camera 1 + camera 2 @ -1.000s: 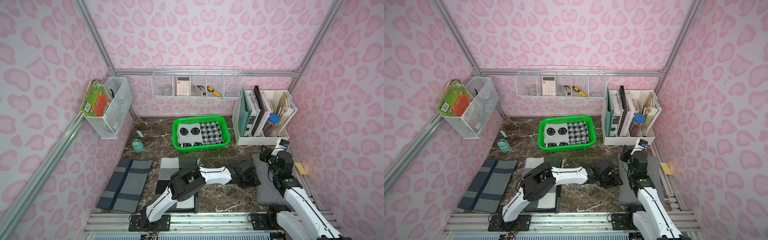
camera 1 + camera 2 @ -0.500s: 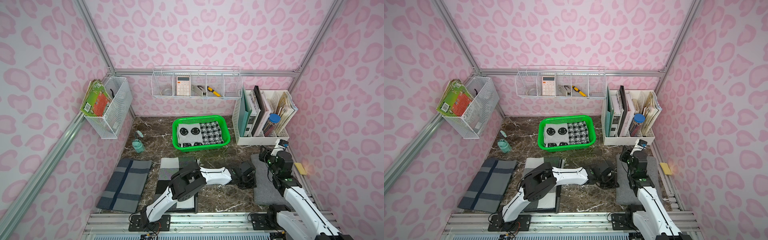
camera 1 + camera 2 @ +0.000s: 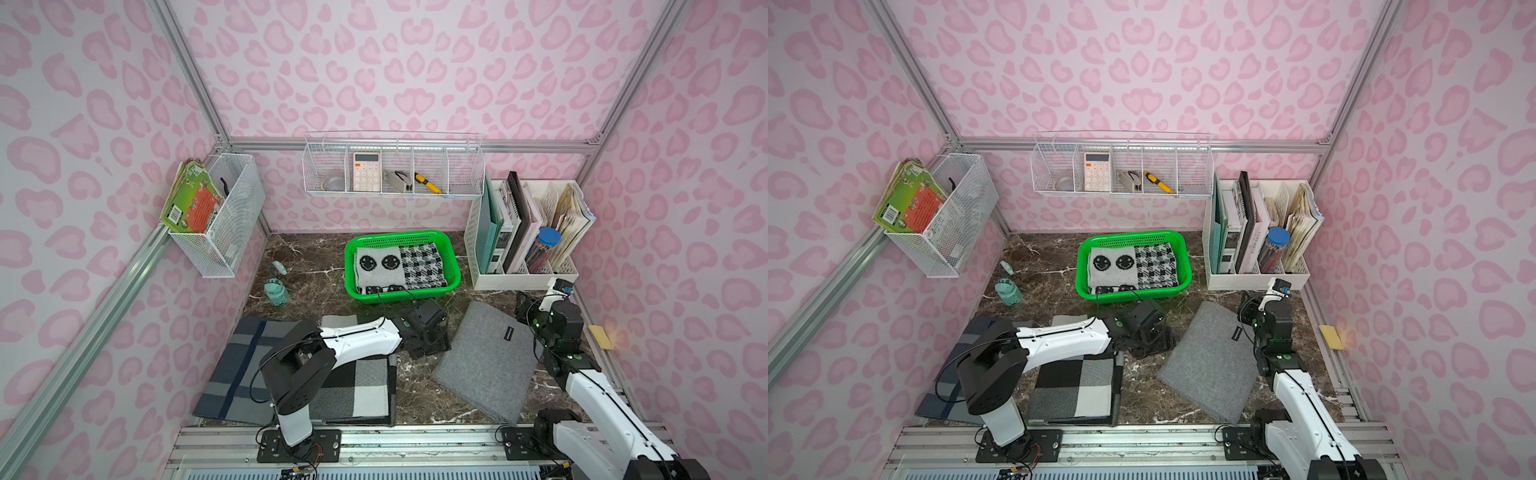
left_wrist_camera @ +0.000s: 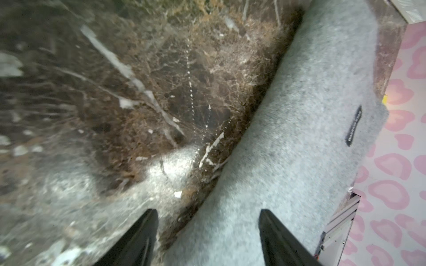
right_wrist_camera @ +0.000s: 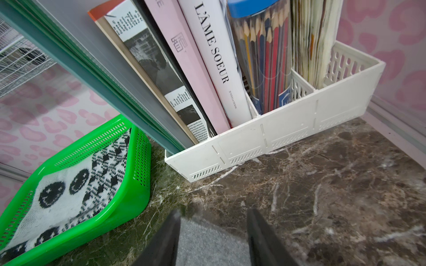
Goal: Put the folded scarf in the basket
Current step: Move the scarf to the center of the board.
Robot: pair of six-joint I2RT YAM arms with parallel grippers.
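Scarf, grey and folded (image 3: pixel 486 357), lay flat on the counter (image 3: pixel 316 286), near the green basket (image 3: pixel 399 296) but outside it, askew to the counter's front edge. Basket already held a smiley-and-check scarf (image 3: pixel 399 266). Left pincer (image 4: pixel 207 214) stood wide, straddling the grey scarf's side edge: 1 finger over bare marble, 1 over cloth, nothing gripped. Right pincer (image 5: pixel 214 213) was also apart, over the scarf's far corner, with cloth showing between the jaws but not pinched. Judged step: taking hold with 2 pincers. To do it well, each should go low enough to catch all the folded layers, close on the edge rather than the top ply, then lift level together so the fold keeps. Right side sat close to the white file rack (image 5: pixel 276 135); the lift should clear it and the basket's rim before lowering.
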